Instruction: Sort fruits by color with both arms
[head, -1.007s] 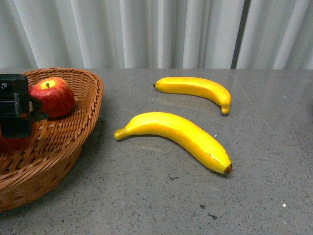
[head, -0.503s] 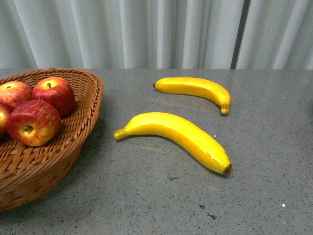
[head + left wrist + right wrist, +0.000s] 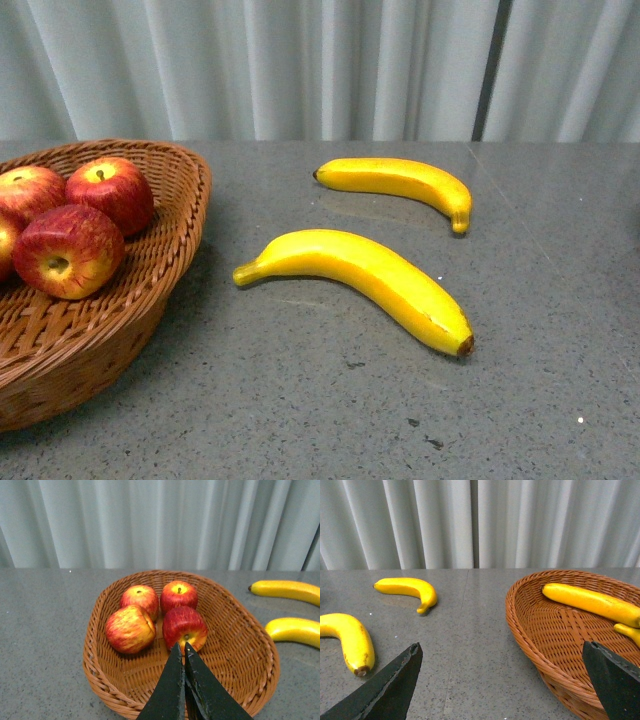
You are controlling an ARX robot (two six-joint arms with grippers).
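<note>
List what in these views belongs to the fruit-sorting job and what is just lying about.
Job:
four red yellow-streaked apples in a brown woven wicker basket
two long curved yellow bananas lying loose
a second wicker basket holding more yellow bananas
shut left gripper
open right gripper

Just there:
grey speckled tabletop
white pleated curtain

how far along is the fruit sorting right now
Done: four apples sit in one wicker basket, and bananas lie in a second wicker basket. In hand: nothing; the left gripper has its jaws shut and empty, the right gripper open. Left: the near banana and far banana on the table.
</note>
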